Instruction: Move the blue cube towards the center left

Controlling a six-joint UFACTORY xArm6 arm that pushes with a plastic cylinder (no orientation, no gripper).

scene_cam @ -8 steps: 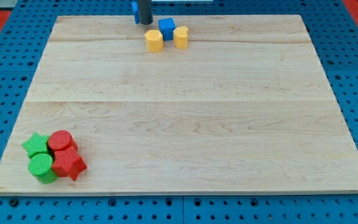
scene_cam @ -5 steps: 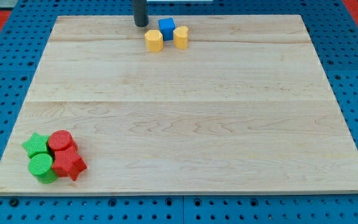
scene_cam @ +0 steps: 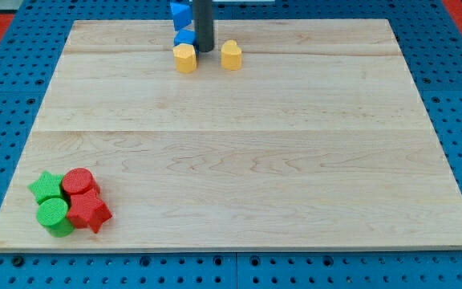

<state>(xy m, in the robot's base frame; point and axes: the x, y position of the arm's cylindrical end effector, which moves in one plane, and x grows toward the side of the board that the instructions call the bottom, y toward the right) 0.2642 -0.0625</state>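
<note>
The blue cube (scene_cam: pixel 184 37) lies near the view's top edge of the wooden board (scene_cam: pixel 231 160), partly hidden by my rod. My tip (scene_cam: pixel 204 50) is right against the cube's right side. A yellow block (scene_cam: pixel 184 58) sits just below the cube, touching it or nearly so. A second yellow block (scene_cam: pixel 230 54) lies to the right of my tip, apart from it.
Another blue block (scene_cam: pixel 180 11) sits at the board's top edge above the cube. A green star (scene_cam: pixel 46 186), a red cylinder (scene_cam: pixel 78 181), a green cylinder (scene_cam: pixel 54 216) and a red star (scene_cam: pixel 89 212) are clustered at the bottom left corner.
My rod has moved from the cube's left to its right side. The blue cube and the left yellow block have shifted left. The right yellow block has slipped slightly down.
</note>
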